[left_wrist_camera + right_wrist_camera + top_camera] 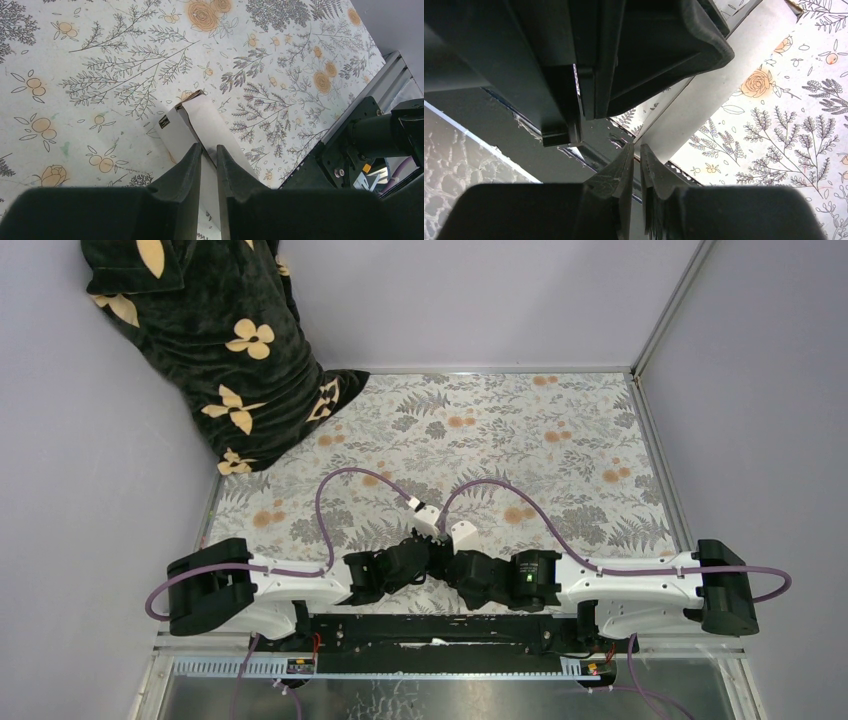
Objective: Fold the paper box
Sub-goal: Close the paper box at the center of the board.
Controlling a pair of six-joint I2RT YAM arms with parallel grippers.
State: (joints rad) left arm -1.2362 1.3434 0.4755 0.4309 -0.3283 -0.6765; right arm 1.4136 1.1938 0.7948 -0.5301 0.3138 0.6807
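A floral tablecloth (pixel 520 420) covered the table between lavender walls, with a dark flowered blanket (pixel 220 350) slumped in the corner at 11 o'clock. My two arms were folded inward, wrists meeting at 6 o'clock by the near edge. My left gripper (pixel 209 149) was closed almost fully, pinching a white panel of the paper box (pixel 200 120), which ran from my fingertips toward 11 o'clock just above the cloth. My right gripper (pixel 636 150) was nearly closed too, its tips nipping the box's edge, the cardboard stretching toward 1 o'clock.
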